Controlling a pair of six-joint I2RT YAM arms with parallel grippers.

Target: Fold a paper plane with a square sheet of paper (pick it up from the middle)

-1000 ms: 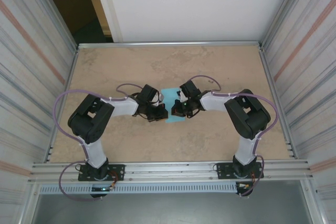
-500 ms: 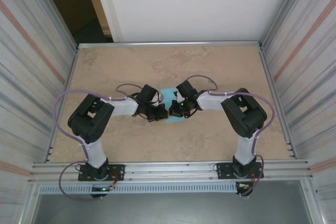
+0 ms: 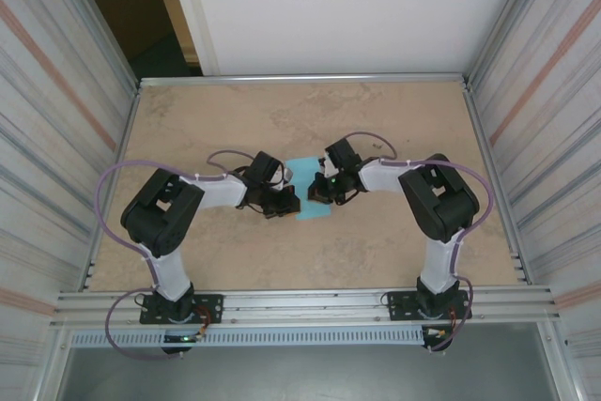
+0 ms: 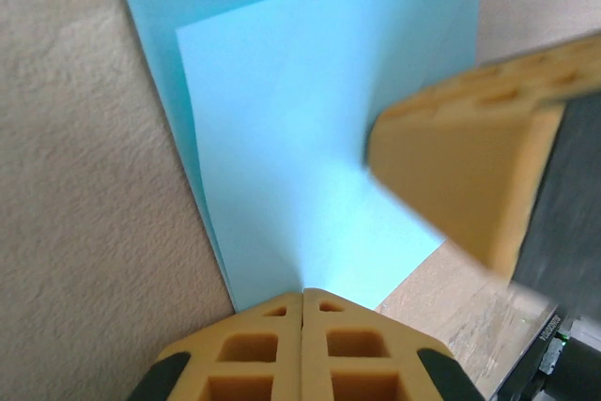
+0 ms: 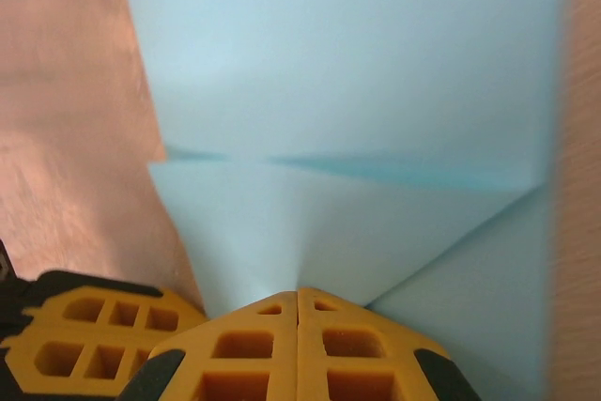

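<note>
While left gripper stays clenched, pressing the paper at its 9 o'clock edge | right gripper, clenched too, has slid back toward 3 o'clock | paper part-folded, table centre | judged: crease being flattened.

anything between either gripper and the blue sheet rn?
Nothing visible. The left gripper and the right gripper, both shut, sit with tips right at the square sheet of paper, facing each other across it.
</note>
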